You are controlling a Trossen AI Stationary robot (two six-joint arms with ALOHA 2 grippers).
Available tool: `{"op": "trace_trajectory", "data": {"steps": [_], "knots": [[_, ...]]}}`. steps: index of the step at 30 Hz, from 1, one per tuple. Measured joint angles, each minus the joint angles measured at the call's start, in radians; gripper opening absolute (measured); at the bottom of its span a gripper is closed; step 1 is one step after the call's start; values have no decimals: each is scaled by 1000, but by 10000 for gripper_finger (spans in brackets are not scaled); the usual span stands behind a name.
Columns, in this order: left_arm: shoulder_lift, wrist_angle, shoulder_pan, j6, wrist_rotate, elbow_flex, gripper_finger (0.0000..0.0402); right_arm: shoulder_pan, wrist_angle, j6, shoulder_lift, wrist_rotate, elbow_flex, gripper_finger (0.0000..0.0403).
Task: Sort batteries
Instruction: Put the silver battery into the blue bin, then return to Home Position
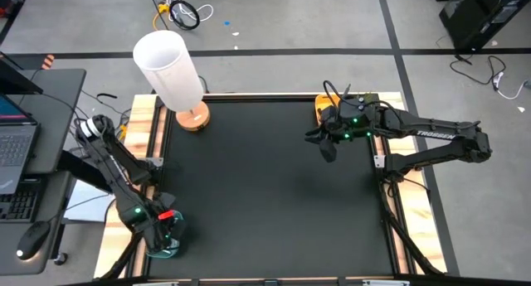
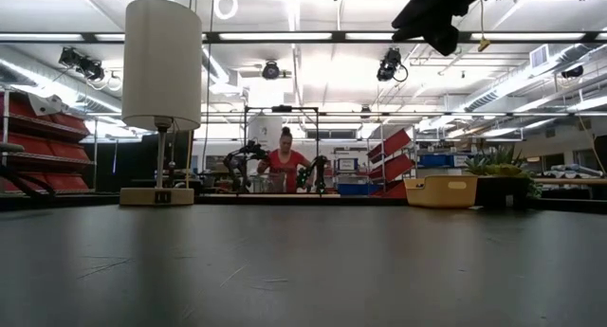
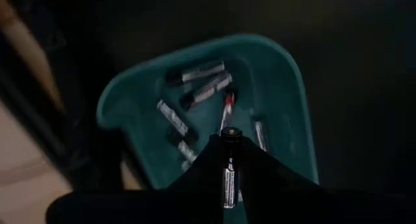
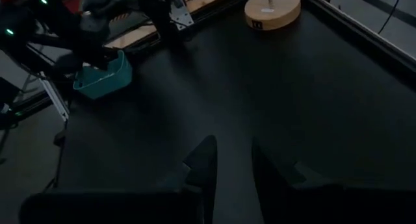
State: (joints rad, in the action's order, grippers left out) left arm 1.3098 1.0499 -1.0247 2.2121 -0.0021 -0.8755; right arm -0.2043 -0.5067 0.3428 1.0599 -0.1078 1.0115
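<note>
Left gripper [image 3: 229,169], at the table's 7 o'clock over teal tray [image 3: 286,74], pinches a battery [image 3: 229,165] mid-barrel; we judge it light, rigid, slippery.

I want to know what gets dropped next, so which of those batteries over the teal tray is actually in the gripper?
The battery pinched upright between the left gripper fingers. The other batteries lie loose in the teal tray below.

White lamp [image 1: 172,70], yellow tray [image 2: 441,190], teal tray [image 3: 286,81]
</note>
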Motion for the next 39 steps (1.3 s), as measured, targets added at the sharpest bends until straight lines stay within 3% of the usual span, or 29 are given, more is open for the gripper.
{"op": "trace_trajectory", "data": {"steps": [12, 20, 30, 35, 39], "knots": [[-5, -298, 11, -1, 1, 249, 33, 0, -31, 58, 0, -48, 0, 84], [0, -314, 22, -13, -3, 268, 73, 0, -57, 56, 0, -51, 0, 84], [0, -303, 30, -33, 18, 186, 171, -1, -49, 28, 0, -51, 0, 84], [0, -94, 30, -29, 3, 38, 176, -3, -19, 14, 0, -49, 0, 84], [0, 119, 39, -31, -71, -126, 176, -3, 89, -5, -2, -46, 0, 84]]}}
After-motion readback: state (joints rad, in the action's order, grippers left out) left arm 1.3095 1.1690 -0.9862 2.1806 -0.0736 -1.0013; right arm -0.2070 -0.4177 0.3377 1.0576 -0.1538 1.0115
